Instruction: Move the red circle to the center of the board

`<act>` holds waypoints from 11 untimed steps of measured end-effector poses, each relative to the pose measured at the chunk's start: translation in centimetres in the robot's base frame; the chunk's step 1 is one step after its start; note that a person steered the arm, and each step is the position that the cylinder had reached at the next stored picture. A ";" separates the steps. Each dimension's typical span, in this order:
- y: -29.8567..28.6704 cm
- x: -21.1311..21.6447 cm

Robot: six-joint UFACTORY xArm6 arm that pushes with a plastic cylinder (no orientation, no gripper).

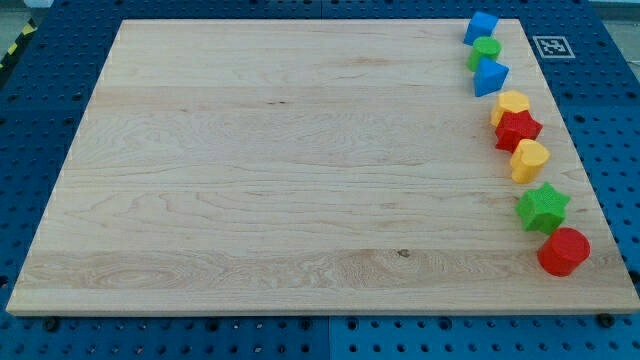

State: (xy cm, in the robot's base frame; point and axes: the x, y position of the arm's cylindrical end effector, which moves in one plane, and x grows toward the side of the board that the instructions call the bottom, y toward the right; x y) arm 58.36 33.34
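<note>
The red circle (pixel 563 251) lies near the board's bottom right corner, at the view's right. It touches or nearly touches a green star (pixel 543 207) just above it. The wooden board (pixel 280 170) fills most of the view. My tip does not show in this view, and no part of the rod is seen.
A column of blocks runs up the board's right edge: a yellow block (pixel 529 159), a red star (pixel 518 129), a yellow block (pixel 509 105), a blue block (pixel 490 76), a green circle (pixel 485 51) and a blue block (pixel 481 27). A marker tag (pixel 552 46) lies off the board's top right.
</note>
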 end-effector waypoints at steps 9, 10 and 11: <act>-20.9 -2.7; -23.2 -4.3; -26.1 -5.8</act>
